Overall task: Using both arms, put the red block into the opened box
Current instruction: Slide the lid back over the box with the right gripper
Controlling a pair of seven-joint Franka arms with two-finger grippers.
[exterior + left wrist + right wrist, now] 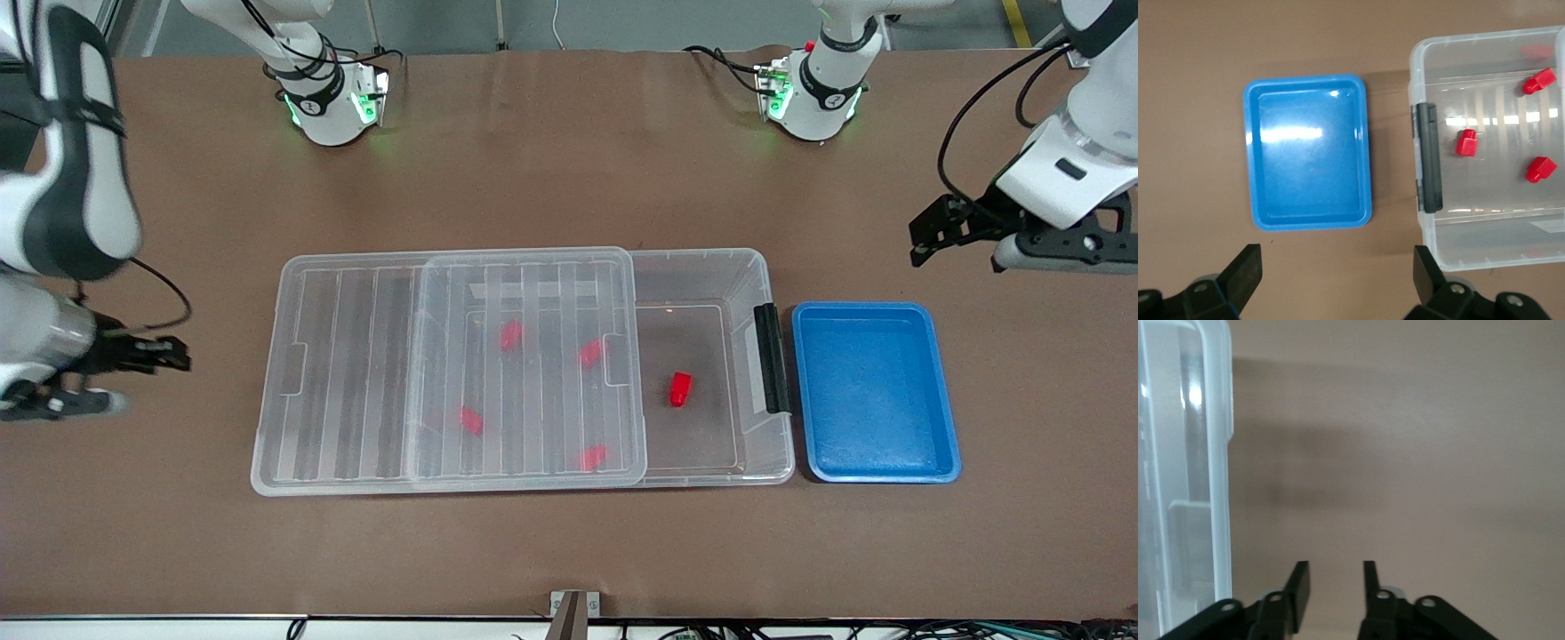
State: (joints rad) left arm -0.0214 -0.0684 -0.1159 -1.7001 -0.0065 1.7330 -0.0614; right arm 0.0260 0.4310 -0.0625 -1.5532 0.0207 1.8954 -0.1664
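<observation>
table (569, 551): brown, matte, bare under me
my left gripper (1335, 273): spread wide, empty
my right gripper (1333, 587): half-narrowed, empty

An empty blue tray (876, 391) lies on the brown table (551, 169) toward the left arm's end.

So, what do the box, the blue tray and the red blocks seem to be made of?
The box looks like clear, glossy plastic: the blocks show through its walls and ribbed lid. The blue tray seems smooth moulded plastic with a shiny finish, since it reflects light. The red block appears to be hard opaque plastic, though its finish is unclear.
</observation>
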